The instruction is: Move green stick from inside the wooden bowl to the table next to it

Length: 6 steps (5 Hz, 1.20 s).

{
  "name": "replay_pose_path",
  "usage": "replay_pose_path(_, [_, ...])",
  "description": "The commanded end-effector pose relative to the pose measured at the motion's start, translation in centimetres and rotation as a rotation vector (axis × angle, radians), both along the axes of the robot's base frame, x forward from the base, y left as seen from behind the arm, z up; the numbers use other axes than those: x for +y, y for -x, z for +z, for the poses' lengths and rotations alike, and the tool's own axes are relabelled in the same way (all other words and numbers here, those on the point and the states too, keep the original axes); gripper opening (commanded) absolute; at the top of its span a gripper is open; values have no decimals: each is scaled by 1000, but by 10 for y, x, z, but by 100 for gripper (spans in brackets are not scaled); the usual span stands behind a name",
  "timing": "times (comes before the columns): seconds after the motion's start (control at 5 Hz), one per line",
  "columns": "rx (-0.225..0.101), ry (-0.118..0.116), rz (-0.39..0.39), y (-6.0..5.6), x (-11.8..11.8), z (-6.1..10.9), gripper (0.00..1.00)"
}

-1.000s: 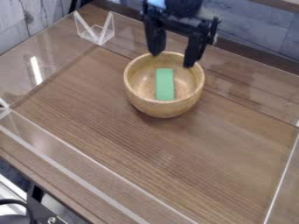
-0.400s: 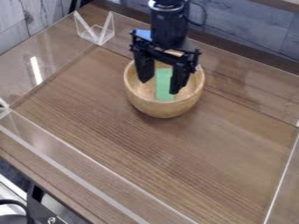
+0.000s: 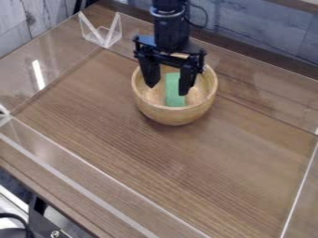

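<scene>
The green stick (image 3: 173, 90) lies flat inside the wooden bowl (image 3: 176, 110), which sits on the far middle of the dark wood-grain table (image 3: 162, 167). My gripper (image 3: 169, 85) points straight down into the bowl and stands open. Its two black fingers (image 3: 149, 74) straddle the stick, one on each side, with their tips down at the bowl's rim level. Whether the fingers touch the stick cannot be told. The upper end of the stick shows between the fingers.
Low clear acrylic walls (image 3: 50, 177) edge the table on the left, front and right. A small clear acrylic stand (image 3: 99, 31) sits at the far left corner. Bare tabletop lies left, right and in front of the bowl.
The gripper has come down and moved left from behind the bowl's far rim into the bowl, so its open fingers now flank the green stick. The stick and bowl have not moved.
</scene>
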<state>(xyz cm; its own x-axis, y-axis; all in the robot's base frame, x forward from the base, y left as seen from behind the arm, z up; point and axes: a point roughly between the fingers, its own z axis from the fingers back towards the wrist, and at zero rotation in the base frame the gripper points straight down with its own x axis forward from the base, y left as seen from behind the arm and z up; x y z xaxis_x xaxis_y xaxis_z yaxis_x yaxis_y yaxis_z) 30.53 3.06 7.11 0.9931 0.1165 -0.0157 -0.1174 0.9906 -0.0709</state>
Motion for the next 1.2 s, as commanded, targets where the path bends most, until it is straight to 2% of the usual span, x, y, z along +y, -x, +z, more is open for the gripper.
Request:
replay_pose_path(0.0, [-50,3,56,-8,6,1,100])
replay_pose_path(0.4, [-55,3,159,-17,-8,-10,100])
replay_pose_path(0.6, [-53,-6,183,-20,-1,-17,100])
replay_pose_path(0.8, [-54,-10,201,-22,8,-20,0])
replay_pose_path(1.0, [-63,-5,196,-21,2,-17,0])
